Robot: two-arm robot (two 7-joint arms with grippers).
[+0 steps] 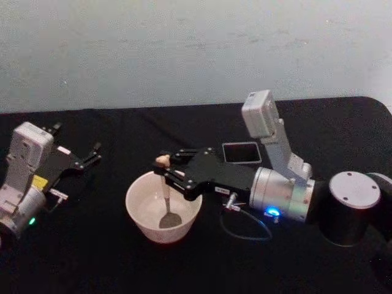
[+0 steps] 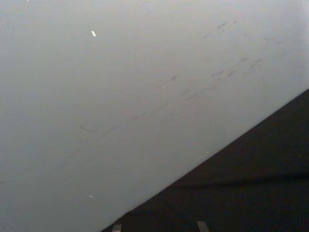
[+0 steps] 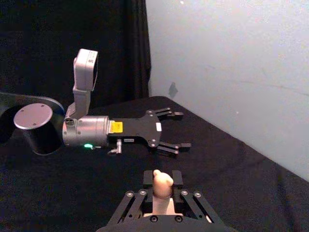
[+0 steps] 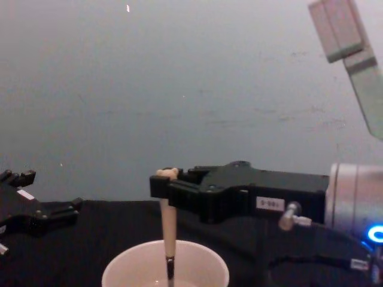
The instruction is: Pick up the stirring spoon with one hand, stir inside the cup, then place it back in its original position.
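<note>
My right gripper hangs over the cream cup and is shut on the stirring spoon's beige handle just below its bear head. The spoon hangs upright with its steel bowl down inside the cup. From the chest camera, the spoon drops from the right gripper into the cup. The bear head sticks up between the closed fingers in the right wrist view. The dark grey square holder sits behind the right arm. My left gripper rests open at the table's left, also seen as the left gripper in the right wrist view.
A black cloth covers the table, with a pale wall behind it. A cable loop hangs under the right wrist, to the right of the cup. Open cloth lies in front of the cup and between the cup and the left arm.
</note>
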